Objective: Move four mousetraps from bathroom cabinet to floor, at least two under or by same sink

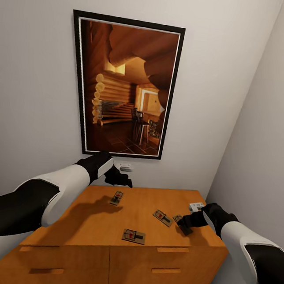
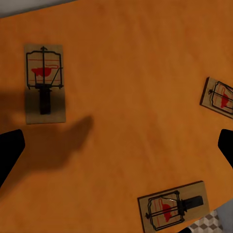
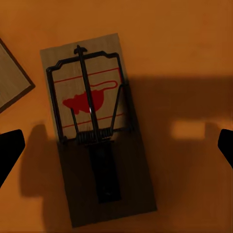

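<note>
Jaws spread on both grippers, right gripper point(image 1: 184, 222) over rightmost trap point(image 3: 97, 141); flat board could slip off cabinet point(image 1: 105, 226).

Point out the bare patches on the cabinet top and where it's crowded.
The cabinet top is bare along its left side, between the left edge and the back mousetrap, and at the front right corner. It is crowded on the right, where two mousetraps lie close under the right hand; a front mousetrap sits mid-edge.
</note>
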{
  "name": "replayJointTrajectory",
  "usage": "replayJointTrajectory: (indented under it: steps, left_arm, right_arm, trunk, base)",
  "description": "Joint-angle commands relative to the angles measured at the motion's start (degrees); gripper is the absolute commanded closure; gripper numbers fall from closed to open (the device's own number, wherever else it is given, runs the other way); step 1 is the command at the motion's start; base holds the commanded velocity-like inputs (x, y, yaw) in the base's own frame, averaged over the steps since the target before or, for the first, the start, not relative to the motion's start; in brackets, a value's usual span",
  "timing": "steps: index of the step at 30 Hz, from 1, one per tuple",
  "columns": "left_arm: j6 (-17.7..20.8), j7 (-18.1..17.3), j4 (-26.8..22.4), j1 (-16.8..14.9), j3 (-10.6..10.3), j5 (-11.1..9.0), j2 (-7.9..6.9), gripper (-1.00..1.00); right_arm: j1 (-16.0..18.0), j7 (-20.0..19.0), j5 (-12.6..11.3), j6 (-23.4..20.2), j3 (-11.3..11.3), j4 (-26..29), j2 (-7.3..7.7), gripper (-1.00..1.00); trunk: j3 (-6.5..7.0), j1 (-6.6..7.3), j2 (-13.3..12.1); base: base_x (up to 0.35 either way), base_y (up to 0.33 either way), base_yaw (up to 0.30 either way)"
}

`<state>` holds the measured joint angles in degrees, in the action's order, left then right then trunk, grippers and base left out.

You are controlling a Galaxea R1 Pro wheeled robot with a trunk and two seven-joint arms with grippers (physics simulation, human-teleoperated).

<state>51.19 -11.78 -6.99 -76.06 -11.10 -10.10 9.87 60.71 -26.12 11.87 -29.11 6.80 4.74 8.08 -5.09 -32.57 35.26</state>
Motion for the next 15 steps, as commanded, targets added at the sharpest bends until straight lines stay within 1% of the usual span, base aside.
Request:
replayJointTrajectory:
  steps: [1,7,15]
  left_arm:
    - [0.21,-0.09,-0.04,-0.05,-0.50,-0.44,-0.02,-1.00]
    - [0.20,-0.09,-0.04,-0.05,-0.50,-0.44,-0.02,-1.00]
    - [0.20,-0.09,-0.04,-0.05,-0.50,-0.44,-0.02,-1.00]
  right_arm:
    - [0.03,-0.42,0.68,0.30,0.42,-0.14,0.02,-1.00]
    - [0.02,-0.42,2.20,1.92,0.41,-1.95,-0.02,-1.00]
    - [0.02,-0.42,2.80,2.41,0.35,-3.05,-0.14,-1.00]
  trunk:
    - [-0.11,-0.02,0.10]
    - [-0.11,-0.02,0.10]
    - [-0.11,-0.02,0.10]
  base:
    - [0.000,0.000,0.000]
    - [0.000,0.000,0.000]
    - [0.000,0.000,0.000]
